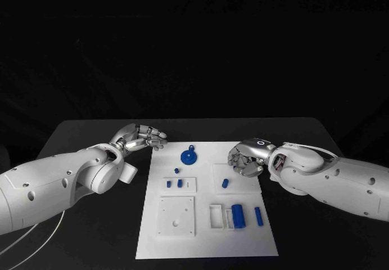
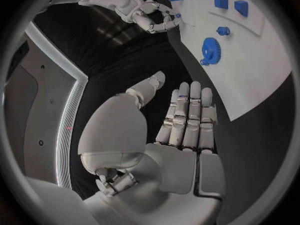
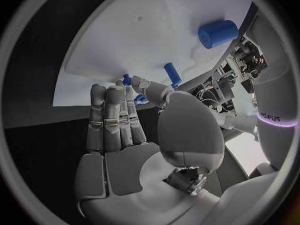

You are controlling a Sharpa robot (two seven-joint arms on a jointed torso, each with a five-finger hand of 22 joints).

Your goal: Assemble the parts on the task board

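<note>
Here we see the white rectangular task board (image 1: 207, 236) on the black counter (image 1: 97, 132), blue plastic gear (image 1: 188, 156) near its far edge, silver left hand (image 1: 143, 138) released beside it, silver right hand (image 1: 247, 158) over the board, fingers (image 3: 111, 116) pinching a small blue peg (image 3: 129, 80).

White board with blue parts laid out on the black table

The board (image 1: 207, 233) lies flat, long side running away from the robot. A gear (image 1: 188, 156) (toothed disc with a small knob) rests near the far edge. Just nearer sits a tiny peg (image 1: 177, 170), then two small blocks (image 1: 174, 183) side by side in a raised white frame. A short pin (image 1: 225, 183) lies to their right. Near the front right, a thick cylinder (image 1: 238, 215) and a slim rod (image 1: 258, 216) lie parallel, close together.
</note>
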